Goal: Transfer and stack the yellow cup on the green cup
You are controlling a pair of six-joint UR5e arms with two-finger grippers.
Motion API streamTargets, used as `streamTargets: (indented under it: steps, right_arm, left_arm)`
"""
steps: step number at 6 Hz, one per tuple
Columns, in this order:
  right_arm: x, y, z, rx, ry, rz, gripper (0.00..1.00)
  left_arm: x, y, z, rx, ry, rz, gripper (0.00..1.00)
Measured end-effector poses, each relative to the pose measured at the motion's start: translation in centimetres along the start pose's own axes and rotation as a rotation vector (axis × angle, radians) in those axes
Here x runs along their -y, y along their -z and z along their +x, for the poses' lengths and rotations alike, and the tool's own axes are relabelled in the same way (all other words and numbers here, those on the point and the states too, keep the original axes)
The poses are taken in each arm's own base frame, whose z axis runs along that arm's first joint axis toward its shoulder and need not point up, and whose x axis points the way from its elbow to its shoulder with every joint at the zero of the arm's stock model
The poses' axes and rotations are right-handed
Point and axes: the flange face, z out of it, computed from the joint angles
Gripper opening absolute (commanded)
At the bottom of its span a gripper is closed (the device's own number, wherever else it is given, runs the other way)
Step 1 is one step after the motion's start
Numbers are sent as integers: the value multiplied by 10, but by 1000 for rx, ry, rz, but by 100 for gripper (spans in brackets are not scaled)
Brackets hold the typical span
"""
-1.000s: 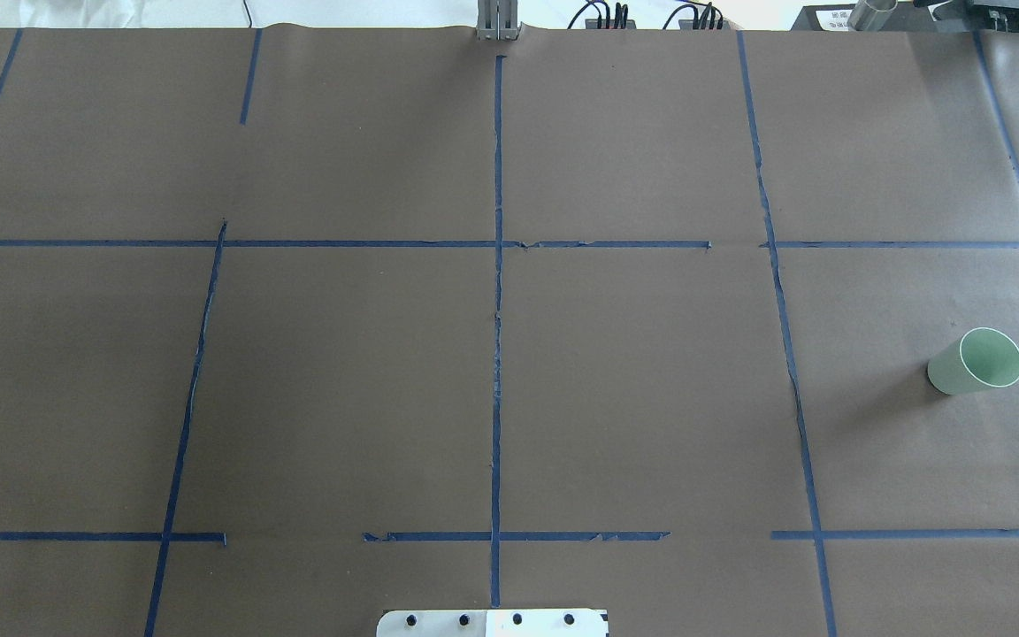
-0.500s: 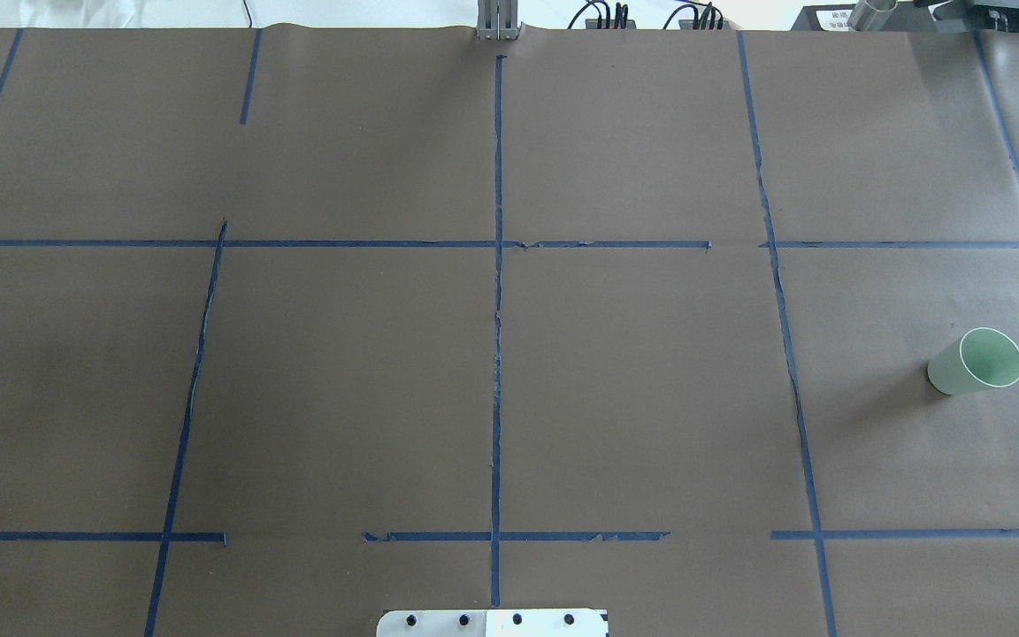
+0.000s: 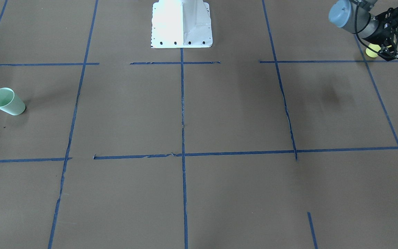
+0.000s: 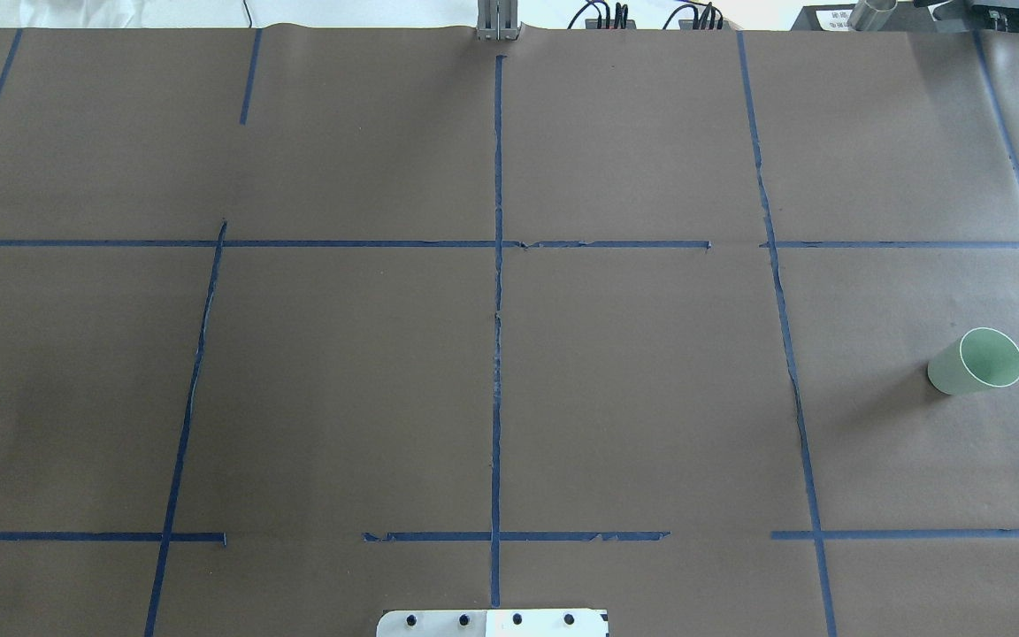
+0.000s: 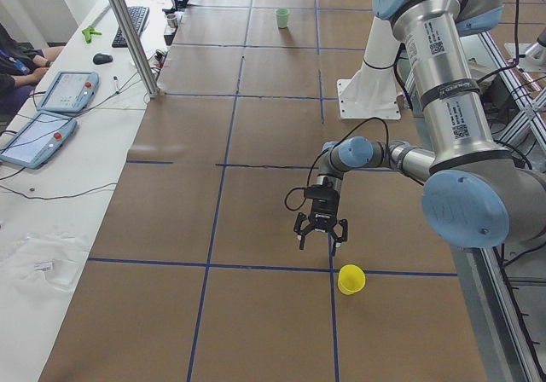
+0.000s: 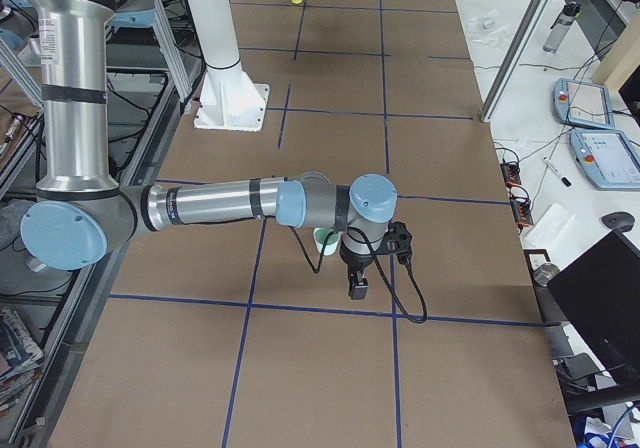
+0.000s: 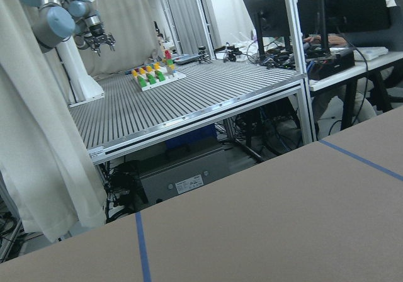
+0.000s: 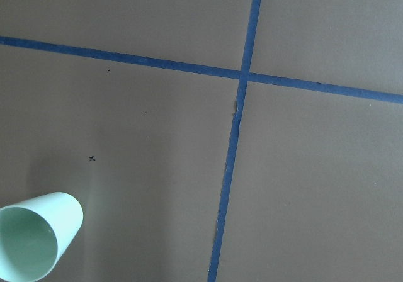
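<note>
Left gripper shifted and turned over the last second, green cup (image 4: 976,363) unmoved on the right, and the left gripper (image 5: 321,244), fingers spread and empty, hovers just beside the yellow cup (image 5: 351,280) at far left, so the pickup's yet to start; right gripper (image 6: 358,286) state, can't tell

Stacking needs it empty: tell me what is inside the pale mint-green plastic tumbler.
The pale mint-green plastic tumbler stands upright; only its green inner wall shows, with nothing in it. Part of its bottom is covered by its own wall.
</note>
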Motion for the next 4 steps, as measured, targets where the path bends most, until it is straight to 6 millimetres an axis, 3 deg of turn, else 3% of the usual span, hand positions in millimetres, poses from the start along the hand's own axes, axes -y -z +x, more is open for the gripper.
streamTargets:
  steps: [2,4]
  right_arm:
    - [1,2,-2,-1,4,4,100]
    - [2,4,-4,-1,8,8,100]
  left_arm:
    - [-68,21,-9,119,52,31,100]
    - [-90,32,-16,179,128,35,100]
